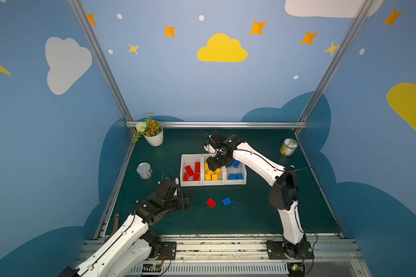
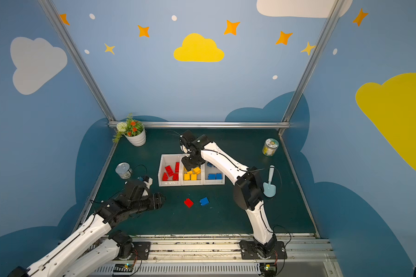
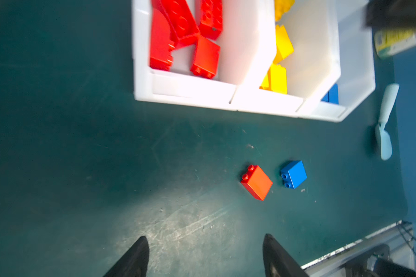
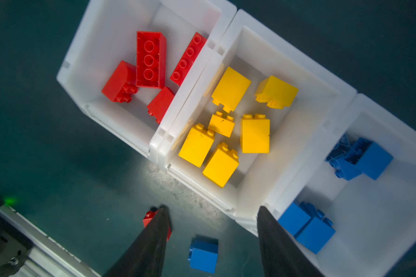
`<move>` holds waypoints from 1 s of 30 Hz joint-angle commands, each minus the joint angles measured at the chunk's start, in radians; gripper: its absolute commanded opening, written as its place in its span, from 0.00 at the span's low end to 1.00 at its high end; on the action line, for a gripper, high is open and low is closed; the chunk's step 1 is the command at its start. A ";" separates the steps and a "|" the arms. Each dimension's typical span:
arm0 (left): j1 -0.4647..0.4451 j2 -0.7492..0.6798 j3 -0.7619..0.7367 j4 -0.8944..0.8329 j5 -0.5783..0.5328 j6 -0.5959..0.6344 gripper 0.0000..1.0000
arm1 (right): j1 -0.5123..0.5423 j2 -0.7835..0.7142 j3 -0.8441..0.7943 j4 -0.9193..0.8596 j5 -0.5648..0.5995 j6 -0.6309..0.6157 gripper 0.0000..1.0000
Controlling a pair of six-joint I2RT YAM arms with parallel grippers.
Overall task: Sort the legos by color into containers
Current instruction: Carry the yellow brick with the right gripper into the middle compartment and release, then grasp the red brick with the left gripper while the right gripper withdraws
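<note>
Three white bins stand in a row in both top views: red bricks in the left bin (image 1: 181, 169), yellow bricks in the middle bin (image 1: 213, 183), blue bricks in the right bin (image 1: 235, 181). A loose red brick (image 1: 211, 203) (image 3: 256, 182) and a loose blue brick (image 1: 226, 201) (image 3: 293, 174) lie side by side on the green mat in front of the bins. My left gripper (image 1: 187, 201) (image 3: 205, 237) hovers low to the left of the red brick, open and empty. My right gripper (image 1: 213, 166) (image 4: 212, 208) hangs over the yellow bin, open, with nothing between its fingers.
A flower pot (image 1: 153, 135) stands at the back left, a tin can (image 1: 144, 170) left of the bins, a jar (image 1: 288, 147) at the back right. A pale blue scoop (image 2: 270, 182) lies right of the bins. Metal rails edge the mat.
</note>
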 commanded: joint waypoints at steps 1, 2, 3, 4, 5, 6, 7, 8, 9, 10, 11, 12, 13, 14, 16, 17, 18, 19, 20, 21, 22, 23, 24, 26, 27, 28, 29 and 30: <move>-0.045 0.047 0.020 0.048 -0.026 0.031 0.75 | -0.022 -0.105 -0.067 0.019 -0.018 0.034 0.60; -0.061 0.069 0.027 0.058 -0.027 0.041 0.75 | -0.029 -0.133 -0.095 0.027 -0.019 0.040 0.60; -0.077 0.095 0.036 0.066 -0.028 0.054 0.76 | -0.035 -0.165 -0.128 0.037 -0.020 0.049 0.60; -0.091 0.121 0.047 0.072 -0.029 0.066 0.76 | -0.042 -0.194 -0.159 0.047 -0.019 0.056 0.60; -0.109 0.152 0.059 0.077 -0.028 0.080 0.76 | -0.049 -0.223 -0.197 0.057 -0.020 0.063 0.60; -0.126 0.183 0.073 0.081 -0.029 0.095 0.76 | -0.059 -0.258 -0.238 0.068 -0.021 0.072 0.60; -0.141 0.214 0.086 0.084 -0.029 0.108 0.76 | -0.068 -0.286 -0.277 0.078 -0.024 0.081 0.60; -0.158 0.249 0.102 0.084 -0.030 0.125 0.77 | -0.079 -0.321 -0.319 0.088 -0.025 0.090 0.60; -0.174 0.282 0.119 0.086 -0.030 0.140 0.77 | -0.090 -0.355 -0.365 0.097 -0.025 0.101 0.60; -0.189 0.314 0.133 0.087 -0.031 0.153 0.77 | -0.099 -0.382 -0.403 0.104 -0.023 0.111 0.60; -0.205 0.349 0.149 0.089 -0.033 0.170 0.77 | -0.110 -0.415 -0.449 0.112 -0.023 0.122 0.60; -0.219 0.380 0.167 0.089 -0.035 0.186 0.77 | -0.123 -0.450 -0.501 0.125 -0.026 0.136 0.60; -0.232 0.411 0.180 0.091 -0.038 0.200 0.77 | -0.133 -0.476 -0.538 0.134 -0.029 0.146 0.60; -0.243 0.446 0.197 0.092 -0.039 0.213 0.77 | -0.144 -0.503 -0.581 0.142 -0.033 0.156 0.60; -0.256 0.510 0.226 0.090 -0.042 0.236 0.77 | -0.163 -0.553 -0.650 0.153 -0.039 0.174 0.60; -0.261 0.545 0.244 0.088 -0.040 0.248 0.78 | -0.173 -0.576 -0.680 0.155 -0.040 0.183 0.60; -0.265 0.581 0.260 0.084 -0.042 0.255 0.77 | -0.181 -0.600 -0.709 0.156 -0.040 0.191 0.60; -0.266 0.613 0.276 0.077 -0.044 0.260 0.77 | -0.187 -0.619 -0.732 0.158 -0.038 0.199 0.60; -0.269 0.650 0.299 0.064 -0.040 0.276 0.77 | -0.196 -0.639 -0.756 0.161 -0.039 0.208 0.60; -0.270 0.685 0.327 0.046 -0.036 0.294 0.76 | -0.204 -0.660 -0.779 0.166 -0.041 0.216 0.60; -0.273 0.715 0.348 0.031 -0.038 0.301 0.76 | -0.210 -0.678 -0.797 0.171 -0.043 0.223 0.60; -0.278 0.748 0.371 0.018 -0.042 0.311 0.76 | -0.218 -0.696 -0.817 0.178 -0.047 0.229 0.60; -0.282 0.776 0.390 0.010 -0.048 0.321 0.76 | -0.226 -0.716 -0.836 0.186 -0.049 0.230 0.60; -0.290 0.827 0.422 -0.001 -0.051 0.333 0.75 | -0.235 -0.744 -0.864 0.201 -0.046 0.223 0.60; -0.294 0.847 0.435 -0.004 -0.054 0.336 0.74 | -0.238 -0.756 -0.876 0.203 -0.041 0.216 0.60; -0.300 0.864 0.445 -0.005 -0.056 0.339 0.74 | -0.238 -0.765 -0.883 0.204 -0.033 0.211 0.60; -0.304 0.881 0.454 -0.005 -0.058 0.343 0.73 | -0.239 -0.773 -0.888 0.200 -0.023 0.210 0.60; -0.310 0.896 0.462 -0.002 -0.059 0.347 0.72 | -0.239 -0.781 -0.891 0.195 -0.015 0.207 0.60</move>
